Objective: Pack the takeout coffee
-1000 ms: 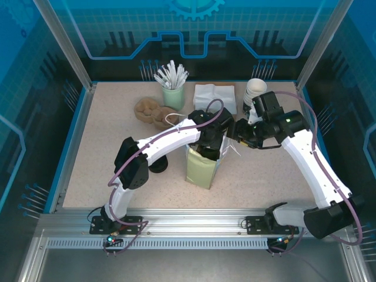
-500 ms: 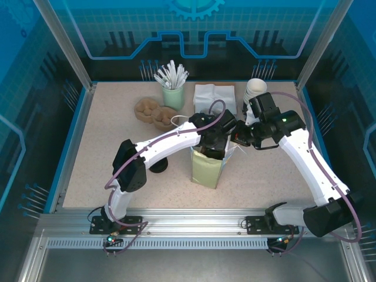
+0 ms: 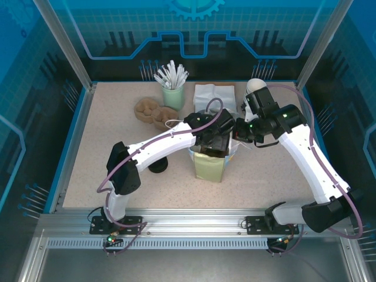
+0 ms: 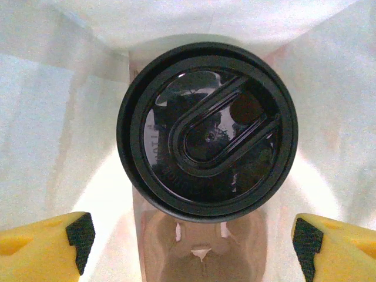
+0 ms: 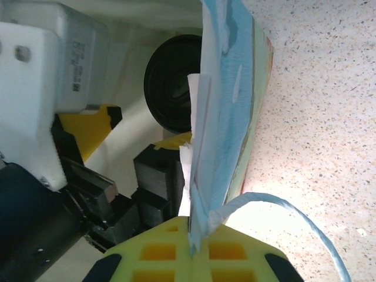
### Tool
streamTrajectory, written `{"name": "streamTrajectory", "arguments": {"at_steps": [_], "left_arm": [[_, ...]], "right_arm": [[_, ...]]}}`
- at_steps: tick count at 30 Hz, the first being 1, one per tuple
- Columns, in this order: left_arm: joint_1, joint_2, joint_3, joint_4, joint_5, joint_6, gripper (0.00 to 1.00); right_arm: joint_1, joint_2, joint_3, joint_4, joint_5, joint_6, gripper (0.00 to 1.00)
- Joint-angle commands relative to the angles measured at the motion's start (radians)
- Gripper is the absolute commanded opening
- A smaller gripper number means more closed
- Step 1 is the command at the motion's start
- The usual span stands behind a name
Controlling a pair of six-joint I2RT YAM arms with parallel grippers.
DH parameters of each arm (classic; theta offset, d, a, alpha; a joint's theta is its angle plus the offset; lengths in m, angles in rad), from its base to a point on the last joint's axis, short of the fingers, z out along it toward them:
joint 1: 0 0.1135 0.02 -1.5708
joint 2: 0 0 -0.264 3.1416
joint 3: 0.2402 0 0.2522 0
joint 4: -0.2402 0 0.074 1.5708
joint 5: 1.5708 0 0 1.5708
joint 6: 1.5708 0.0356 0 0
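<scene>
Seeing a low black round piece on the left part of the tabletop, just beside the left arm. Spotting two brown rounded items behind it, then a green cup of white sticks and a napkin stack along the back edge. Reaching the left arm over to centre, wrist down in the mouth of the paper bag. Looking down from the left wrist: holding the left gripper wide open, yellow fingers far apart, touching nothing. Finding the takeout coffee inside the paper bag, black lid facing up, bag walls close around it, clear of both fingertips. Pinching the bag's right-hand wall with the right gripper, clamped tight on the paper, handle loop hanging outside over the tabletop. Noting a stack of white cups at back right, behind the right wrist.
</scene>
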Motion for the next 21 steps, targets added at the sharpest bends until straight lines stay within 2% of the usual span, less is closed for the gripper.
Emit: {"name": "streamTrajectory", "arguments": {"at_steps": [1, 14, 21], "left_arm": [[-0.026, -0.114, -0.037, 0.109, -0.003, -0.017, 0.89], [-0.029, -0.139, 0.017, 0.088, 0.010, -0.019, 0.89], [-0.029, -0.212, 0.060, 0.076, 0.002, 0.008, 0.89]], "right_arm": [[0.013, 0.025, 0.008, -0.028, 0.052, -0.003, 0.00], [0.014, 0.032, -0.007, 0.007, 0.038, 0.004, 0.00], [-0.012, 0.027, -0.023, 0.054, -0.014, -0.002, 0.00]]}}
